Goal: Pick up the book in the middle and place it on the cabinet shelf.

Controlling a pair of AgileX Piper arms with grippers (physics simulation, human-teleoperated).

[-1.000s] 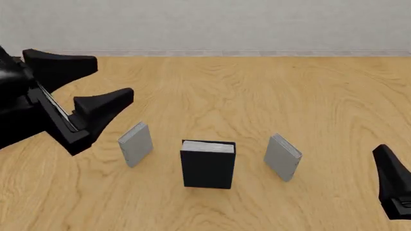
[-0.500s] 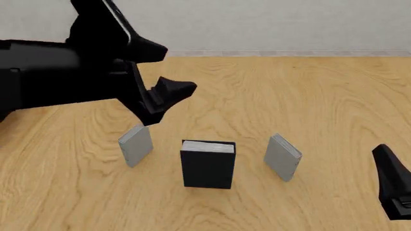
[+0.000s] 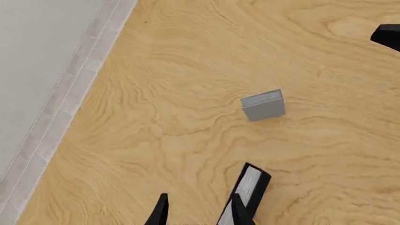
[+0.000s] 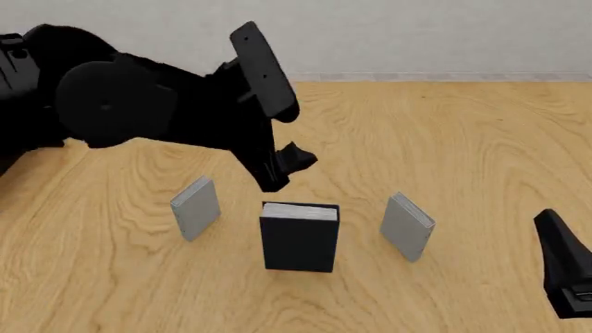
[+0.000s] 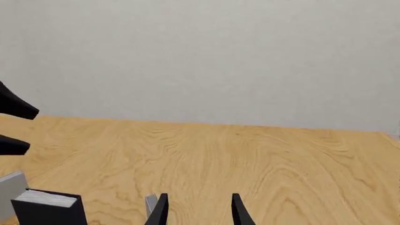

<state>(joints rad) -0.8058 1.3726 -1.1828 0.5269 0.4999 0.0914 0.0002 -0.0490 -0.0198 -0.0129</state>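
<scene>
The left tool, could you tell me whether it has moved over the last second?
Yes. The left tool swung rightward from beside the left grey book to just above the black book.

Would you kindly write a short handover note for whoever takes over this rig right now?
Left gripper: open, empty, above and just behind the book.
Right gripper: open, empty, low at the table's near right.
Book: upright on the table, between two grey books, ungrasped.
Cabinet shelf: not in view.
Done: nothing lifted yet.
Left: grasp the book, lift it, shelve it.
</scene>
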